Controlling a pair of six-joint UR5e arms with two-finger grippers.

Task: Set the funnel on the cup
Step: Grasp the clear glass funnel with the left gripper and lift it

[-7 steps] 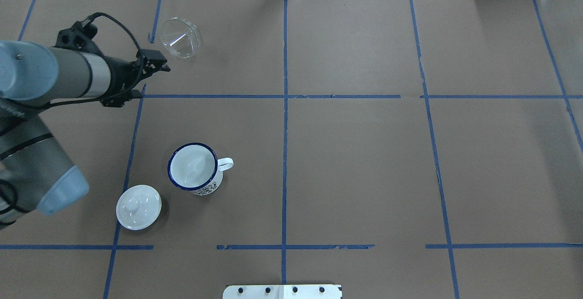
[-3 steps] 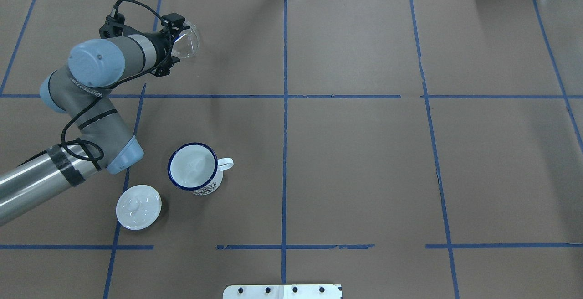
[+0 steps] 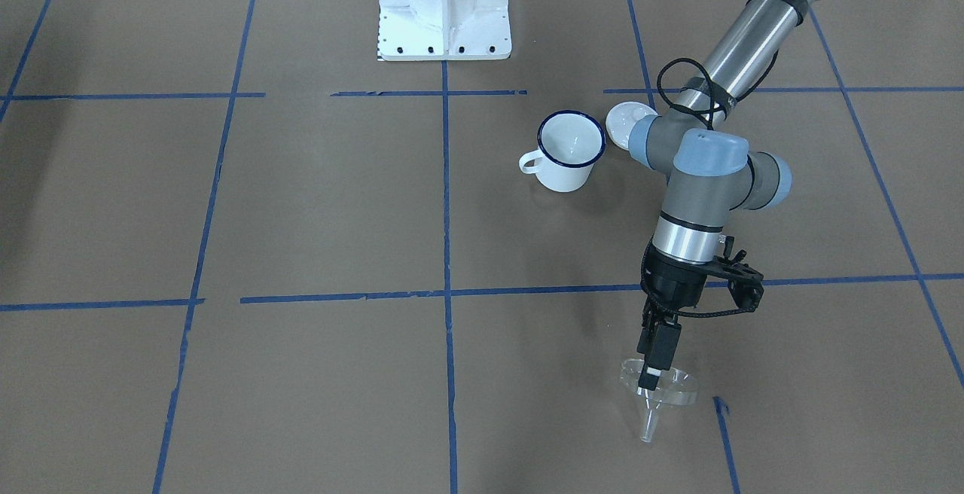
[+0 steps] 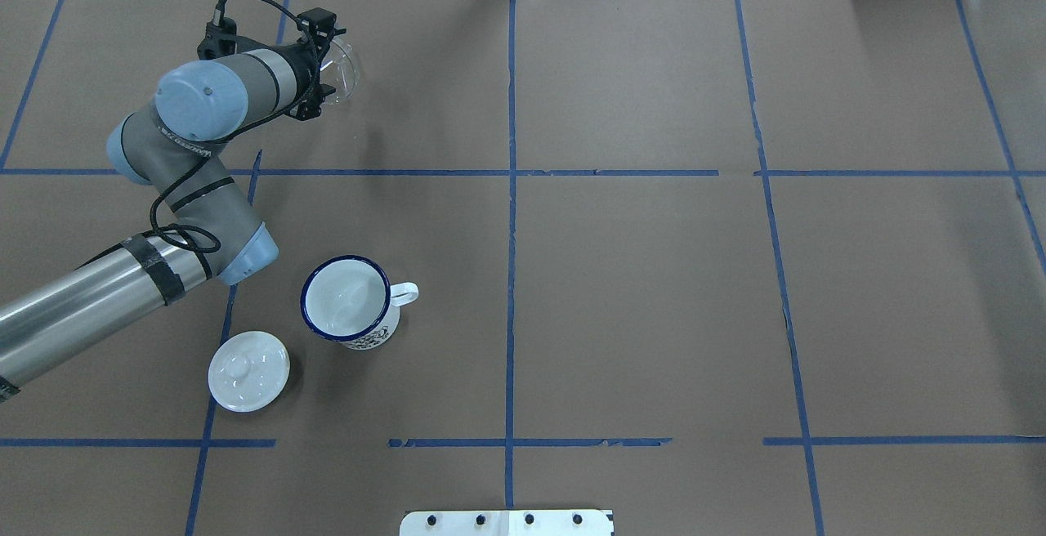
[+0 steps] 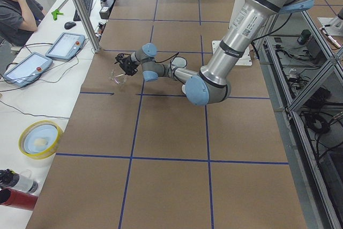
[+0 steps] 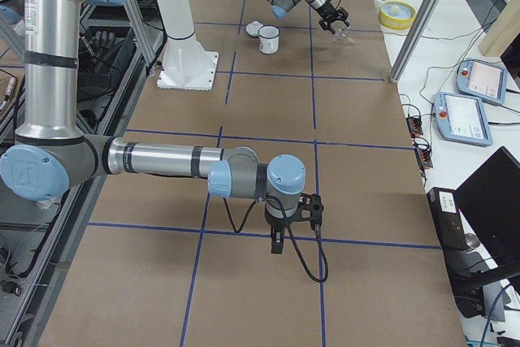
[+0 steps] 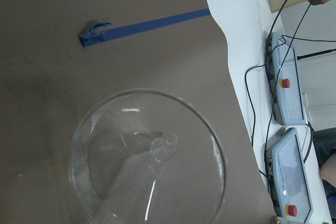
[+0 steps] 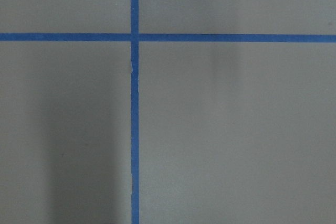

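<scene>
The clear funnel (image 3: 667,393) lies on its side on the brown paper far from the robot; it fills the left wrist view (image 7: 149,156) and shows in the overhead view (image 4: 345,70). My left gripper (image 3: 651,373) points at a slant down at the funnel's rim, its fingers apart and empty. The white cup (image 4: 347,301) with a dark blue rim (image 3: 570,149) stands upright nearer the robot, apart from the funnel. My right gripper (image 6: 276,243) hangs low over bare paper far to the other side; it is open and empty.
A white domed lid (image 4: 248,371) with a knob lies beside the cup, close to my left forearm (image 4: 98,299). The table's far edge runs just behind the funnel, with teach pendants (image 7: 286,85) beyond it. The robot base plate (image 3: 444,12) is mid-table.
My left arm has swung forward and turned its wrist down, bringing the gripper from beside the funnel to directly over its rim. Cup, lid and funnel have not moved.
</scene>
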